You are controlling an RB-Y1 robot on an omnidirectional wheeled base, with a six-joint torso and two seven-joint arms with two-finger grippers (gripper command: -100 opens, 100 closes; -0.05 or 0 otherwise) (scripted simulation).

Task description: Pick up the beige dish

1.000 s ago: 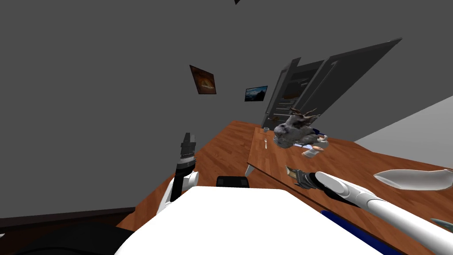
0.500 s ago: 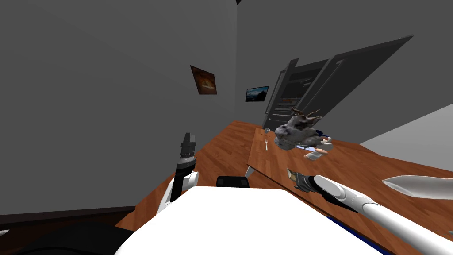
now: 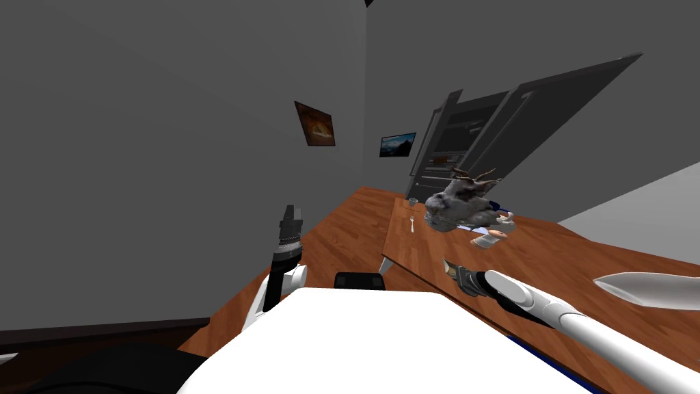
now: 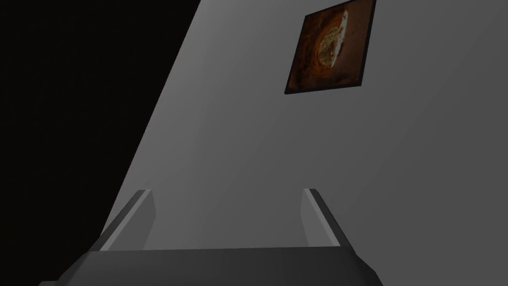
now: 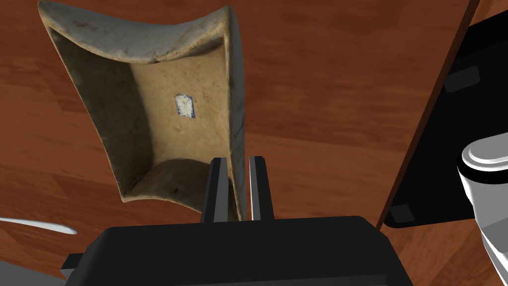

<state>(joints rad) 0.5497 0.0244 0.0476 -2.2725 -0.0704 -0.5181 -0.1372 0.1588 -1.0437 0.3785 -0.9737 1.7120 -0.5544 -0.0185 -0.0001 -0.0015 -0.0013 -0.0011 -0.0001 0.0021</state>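
The right pincer [image 5: 237, 164] pinches one side wall of the beige dish [image 5: 163, 114], which hangs tilted over the wooden bench [image 5: 322, 74] near its edge. The dish looks stiff, brittle and heavy for a rim hold, so it may swing. The pincer's body hides its near corner, and contact with the bench is unclear. The left pincer [image 4: 226, 190] stands spread.

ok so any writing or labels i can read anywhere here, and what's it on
No text here can be read.
White and blue patch on the inside of the beige dish, which the right end effector grips by its wall: too blurred to read.
Brown framed picture and blue framed picture on the wall: no words can be made out.
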